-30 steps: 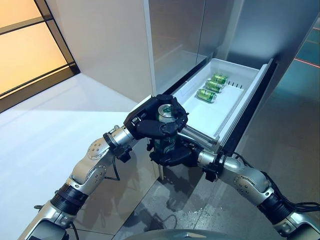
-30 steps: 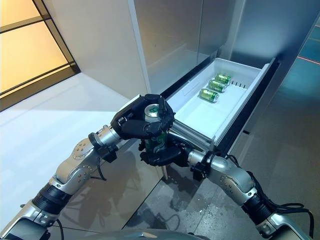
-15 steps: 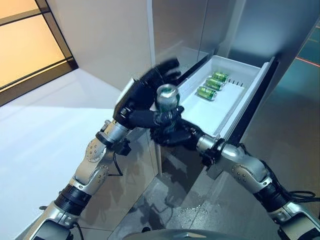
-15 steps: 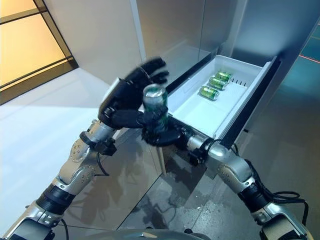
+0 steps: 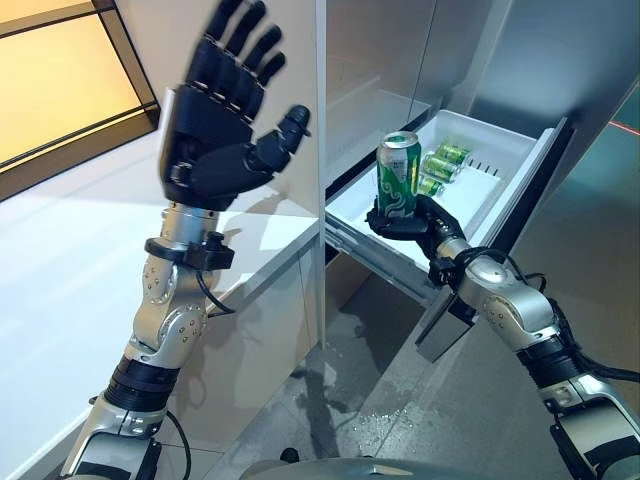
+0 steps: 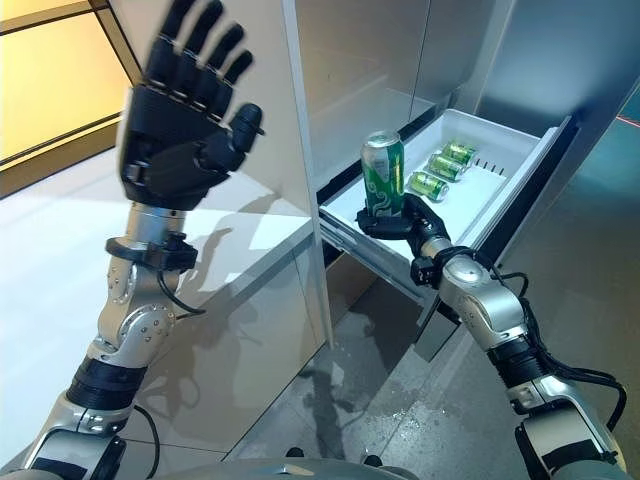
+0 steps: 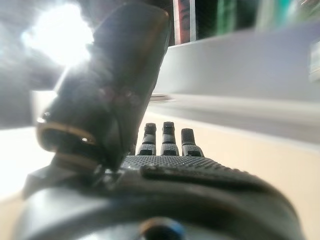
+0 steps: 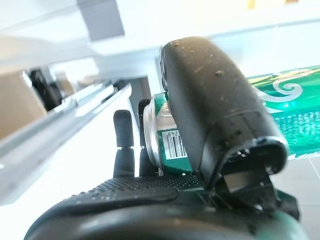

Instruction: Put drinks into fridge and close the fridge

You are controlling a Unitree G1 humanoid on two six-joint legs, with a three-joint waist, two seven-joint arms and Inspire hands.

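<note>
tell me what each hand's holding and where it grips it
The right hand holds an upright green can by its lower body. The left hand is raised, open and empty.

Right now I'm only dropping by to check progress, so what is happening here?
The right hand holds a green drink can upright over the near end of the open white fridge drawer. Three green cans already lie at its far end. The left hand is raised, open and empty.

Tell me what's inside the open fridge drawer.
The white drawer holds green cans lying on their sides; the upright can in the right hand hides part of them.
</note>
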